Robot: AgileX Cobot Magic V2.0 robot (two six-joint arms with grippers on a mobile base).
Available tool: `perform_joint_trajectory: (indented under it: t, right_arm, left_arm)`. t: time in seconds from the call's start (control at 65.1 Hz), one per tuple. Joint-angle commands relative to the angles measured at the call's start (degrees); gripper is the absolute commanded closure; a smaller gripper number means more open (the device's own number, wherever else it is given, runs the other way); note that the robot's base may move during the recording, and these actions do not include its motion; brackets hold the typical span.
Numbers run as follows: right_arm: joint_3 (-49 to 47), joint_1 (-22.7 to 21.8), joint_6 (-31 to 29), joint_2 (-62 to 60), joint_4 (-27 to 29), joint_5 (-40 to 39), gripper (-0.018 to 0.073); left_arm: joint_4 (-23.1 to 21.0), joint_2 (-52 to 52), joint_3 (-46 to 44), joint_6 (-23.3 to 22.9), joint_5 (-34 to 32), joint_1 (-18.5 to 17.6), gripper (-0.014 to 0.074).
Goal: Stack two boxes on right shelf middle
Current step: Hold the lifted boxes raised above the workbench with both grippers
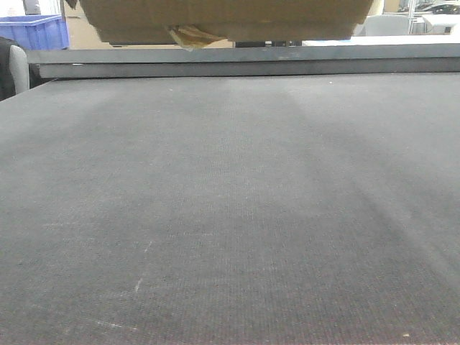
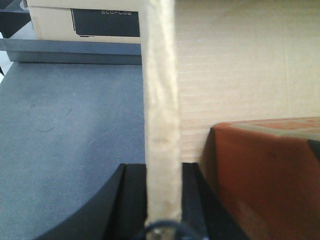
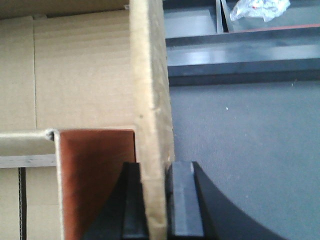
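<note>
A dark grey woven surface [image 1: 230, 215] fills nearly the whole view, faintly scuffed with pale marks. Only the lower part of a tan cardboard box [image 1: 230, 18] shows, cut off by the top edge. A crumpled yellowish tape scrap [image 1: 188, 36] hangs from the box's bottom edge. Just below the box runs a long grey metal rail [image 1: 251, 61]. Left of the box sits a blue plastic bin [image 1: 32, 30].

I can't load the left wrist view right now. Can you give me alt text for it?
The left gripper is clamped on a side wall of the cardboard box, one black finger on each face. Right of that wall sits a reddish-brown object; to the left lies the grey table, with a box printed ECOFLOW beyond it.
</note>
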Motion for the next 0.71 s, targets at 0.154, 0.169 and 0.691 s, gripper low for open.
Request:
perform_joint_trajectory:
  t: [0.154, 0.169, 0.691]
  right_arm:
    - [-1.11, -0.86, 0.52, -0.72, -2.33, -3.93, 0.0713]
    - [-1.11, -0.86, 0.52, -0.72, -2.33, -3.93, 0.0713]
    - [-1.11, -0.86, 0.52, -0.72, -2.33, -3.93, 0.0713]
  left_arm:
    - [1.64, -0.98, -0.76, 0.02, -1.50, 0.30, 0.0708]
    - [1.64, -0.98, -0.76, 0.02, -1.50, 0.30, 0.0708]
    - [1.64, -0.98, -0.76, 0.02, -1.50, 0.30, 0.0708]
